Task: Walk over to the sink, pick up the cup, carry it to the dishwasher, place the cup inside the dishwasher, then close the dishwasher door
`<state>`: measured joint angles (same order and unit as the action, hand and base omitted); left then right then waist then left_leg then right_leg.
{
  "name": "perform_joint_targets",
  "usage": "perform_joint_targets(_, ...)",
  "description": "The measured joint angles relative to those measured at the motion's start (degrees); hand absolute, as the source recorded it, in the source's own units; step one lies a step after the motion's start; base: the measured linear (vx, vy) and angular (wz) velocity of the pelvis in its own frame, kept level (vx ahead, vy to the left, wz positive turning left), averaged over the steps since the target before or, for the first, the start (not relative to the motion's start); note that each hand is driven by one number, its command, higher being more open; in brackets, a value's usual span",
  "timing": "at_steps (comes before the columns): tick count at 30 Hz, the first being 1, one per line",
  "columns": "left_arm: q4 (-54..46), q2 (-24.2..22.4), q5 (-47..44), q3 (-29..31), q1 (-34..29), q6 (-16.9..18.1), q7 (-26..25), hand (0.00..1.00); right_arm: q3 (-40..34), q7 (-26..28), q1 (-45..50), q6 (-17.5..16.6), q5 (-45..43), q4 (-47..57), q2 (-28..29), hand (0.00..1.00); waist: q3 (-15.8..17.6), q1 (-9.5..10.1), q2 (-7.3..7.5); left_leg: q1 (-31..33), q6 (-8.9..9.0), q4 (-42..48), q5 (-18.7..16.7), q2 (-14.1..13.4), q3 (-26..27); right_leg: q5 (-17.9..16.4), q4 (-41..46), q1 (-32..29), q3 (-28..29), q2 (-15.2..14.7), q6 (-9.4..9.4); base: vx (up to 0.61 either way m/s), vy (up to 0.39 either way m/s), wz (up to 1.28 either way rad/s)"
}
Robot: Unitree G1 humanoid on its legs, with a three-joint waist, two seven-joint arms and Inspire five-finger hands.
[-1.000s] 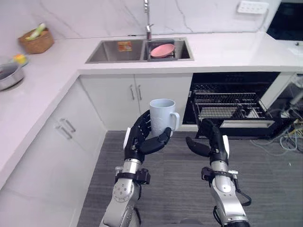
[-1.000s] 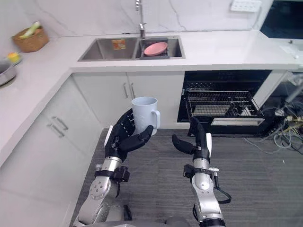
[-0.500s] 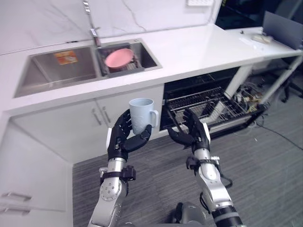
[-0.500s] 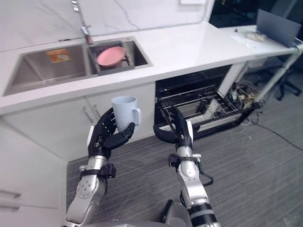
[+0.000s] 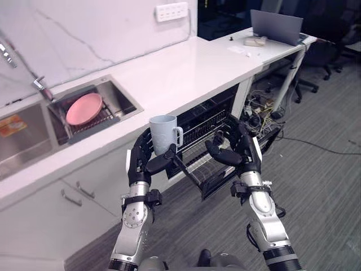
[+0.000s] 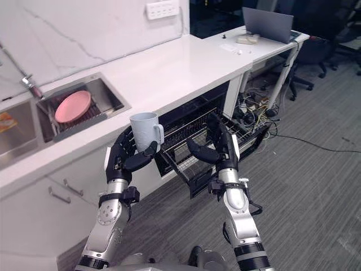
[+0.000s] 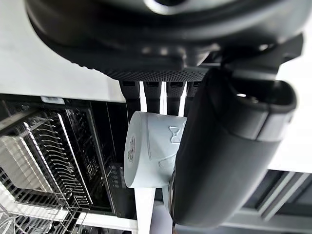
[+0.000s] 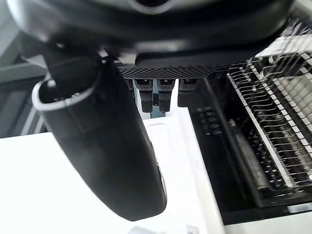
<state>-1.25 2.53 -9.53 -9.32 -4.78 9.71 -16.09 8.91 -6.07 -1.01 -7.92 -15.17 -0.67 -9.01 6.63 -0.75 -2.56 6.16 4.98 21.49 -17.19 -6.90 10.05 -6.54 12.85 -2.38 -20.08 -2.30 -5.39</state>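
Pale blue ceramic cup (image 5: 163,132) sits upright in our left hand (image 5: 141,162), fingers curled round its base to keep it level. Our right hand (image 5: 243,154) hangs empty, fingers loosely spread, facing the open black dishwasher (image 5: 206,121) under the white bench (image 5: 186,68) edge.

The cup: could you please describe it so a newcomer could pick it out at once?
Find the long white countertop with the open dishwasher beneath it. In front of its edge, the left hand holds the cup upright in the air. It is a pale blue-grey mug with a handle, unlike the pink plate resting in the sink.
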Motion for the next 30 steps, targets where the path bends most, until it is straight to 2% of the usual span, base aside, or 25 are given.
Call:
perform_joint_targets(1,0.0,0.0,0.1,0.0,0.0,0.0,0.0,0.3,0.5,0.3,0.0,0.0,-0.9,0.0,-0.2,0.9,-0.1,0.0,-0.16,-0.3,-0.08,-2.7,1.9,0.0,-0.4,0.1,-0.5,0.6,0.6,0.4,0.41,0.23,0.097,-0.57)
perform_joint_targets(2,0.0,0.0,0.2,0.0,0.0,0.0,0.0,0.3,1.0,1.1,0.1,0.0,-1.8,0.0,-0.5,0.9,-0.3,-0.01,-0.57,-1.6,-0.6,-6.1,7.7,-0.3,-0.6,0.3,-1.7,1.9,1.9,1.3,1.18,0.26,0.127,-0.52)
perform_joint_targets(3,0.2,0.0,0.5,0.0,0.1,0.0,0.1,0.3,1.6,1.9,0.3,0.0,-3.1,0.1,-0.7,0.9,-0.6,0.0,-0.82,-3.3,-1.83,-8.5,12.0,-0.3,-0.6,0.5,-2.4,3.0,2.8,1.9,1.72,0.29,0.153,-0.57)
perform_joint_targets(5,1.4,0.9,0.7,0.0,0.7,0.0,0.4,0.3,2.7,2.9,1.5,0.0,-5.7,1.4,-0.2,0.9,-1.4,-0.17,0.47,-6.7,-2.83,-13.7,13.5,1.4,1.4,0.8,-3.4,3.5,4.6,0.7,3.21,0.21,0.14,-0.36)
perform_joint_targets(9,1.9,1.7,1.6,0.4,1.6,-0.1,0.5,0.3,3.9,5.6,1.5,0.0,-9.6,2.5,0.2,0.9,-1.4,-0.19,0.47,-10.0,-3.93,-18.5,14.3,3.5,3.3,1.9,-7.1,5.4,6.5,-0.5,5.31,0.12,0.145,-0.18)
perform_joint_targets(12,1.9,2.5,2.8,0.2,1.6,-0.1,0.9,0.3,6.1,6.6,1.4,0.0,-10.4,3.9,0.2,0.9,-1.5,-0.19,0.47,-10.9,-4.1,-20.1,14.4,4.1,3.4,2.5,-8.9,6.3,6.7,-0.6,5.92,0.06,0.054,-0.04)
perform_joint_targets(18,1.8,2.9,2.9,-3.2,1.6,-0.1,2.5,0.3,9.1,7.1,0.0,0.0,-10.3,4.3,0.2,0.9,-1.8,-0.07,0.46,-10.8,-4.41,-21.4,14.6,4.4,3.5,4.0,-12.0,6.9,6.8,-0.2,6.18,0.01,0.004,0.0)
perform_joint_targets(25,0.6,2.1,2.8,-5.9,1.5,-0.1,3.1,0.3,9.3,3.8,-1.0,-0.1,-6.5,3.8,0.2,0.9,-2.1,-0.02,0.48,-10.2,-4.52,-21.7,14.7,4.6,3.1,4.2,-12.8,6.8,6.5,-0.3,6.32,0.0,-0.002,0.02)
perform_joint_targets(26,0.2,2.0,2.8,-6.4,1.4,-0.1,3.2,0.3,9.3,3.1,-1.5,-0.1,-5.4,3.3,0.2,0.3,-2.1,-0.01,0.49,-10.1,-4.58,-21.7,14.7,4.7,3.0,4.3,-12.9,6.7,6.3,-0.3,6.33,0.01,-0.002,0.08)
perform_joint_targets(30,-2.9,1.9,2.9,-8.4,1.2,-0.1,3.1,0.3,9.1,1.8,-3.1,-0.3,-5.0,0.8,0.7,0.3,-2.2,0.01,0.43,-9.2,-4.86,-21.7,14.9,4.9,2.2,4.2,-12.9,6.3,5.5,-0.5,6.33,0.01,-0.002,0.11)
